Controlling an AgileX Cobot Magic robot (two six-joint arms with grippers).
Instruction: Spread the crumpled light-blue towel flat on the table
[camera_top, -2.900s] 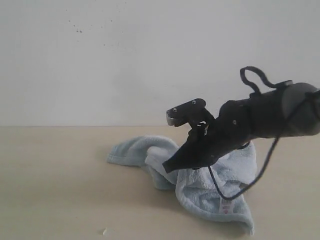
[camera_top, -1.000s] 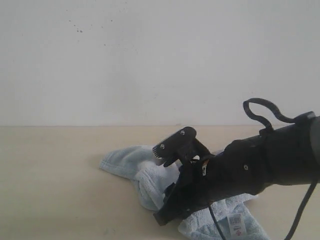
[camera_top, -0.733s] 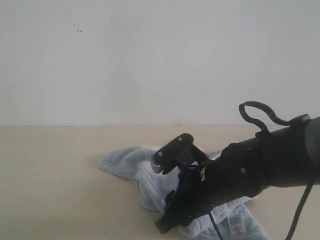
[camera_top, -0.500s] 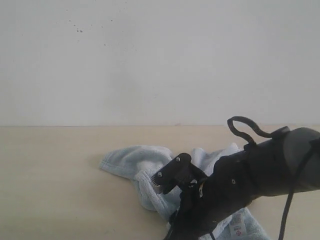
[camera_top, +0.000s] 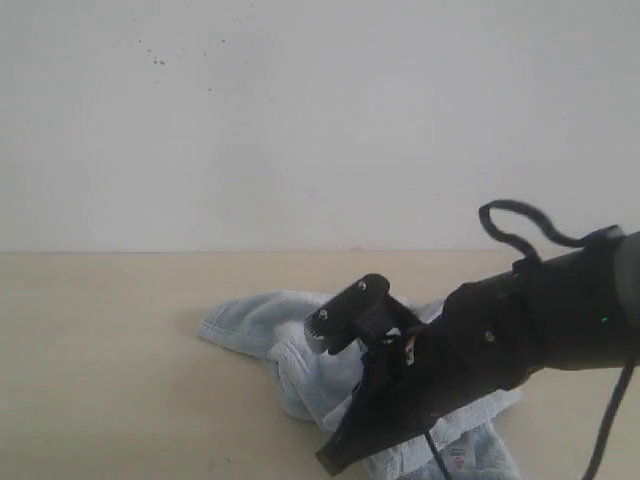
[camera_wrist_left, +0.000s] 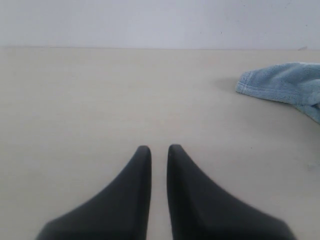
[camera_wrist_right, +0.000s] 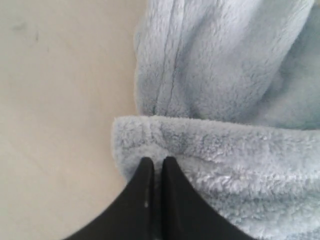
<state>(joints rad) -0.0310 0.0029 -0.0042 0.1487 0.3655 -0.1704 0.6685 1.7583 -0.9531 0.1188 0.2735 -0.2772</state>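
Only the right wrist view shows the grasp closely: the right gripper (camera_wrist_right: 155, 161) has its two dark fingers drawn together to a hairline, the tips sunk into a thick rolled fold of the towel (camera_wrist_right: 225, 75) and nipping its edge. Just beyond the tips more of the pale blue pile rises in soft vertical creases, and beside the fingers lies bare table (camera_wrist_right: 50, 100). The exterior view cannot show that pinch, but it gives the whole heap: the towel is bunched and crumpled on the table around and behind the right gripper, one lobe reaching out past the tips on the far side and another lying under the black arm (camera_top: 500, 340), which slants down over the cloth with a looped cable (camera_top: 520, 215) standing above it. That view alone shows a small white tag (camera_top: 455, 455) on the towel just behind the gripper; its print is too blurred to read. It also takes in the plain white wall (camera_top: 300, 120) with a few dark specks (camera_top: 158, 62). The left gripper (camera_wrist_left: 159, 148) appears only in its own wrist view, fingers narrowly spaced with nothing between them, over bare table, one corner of the towel lying well ahead and off to one side
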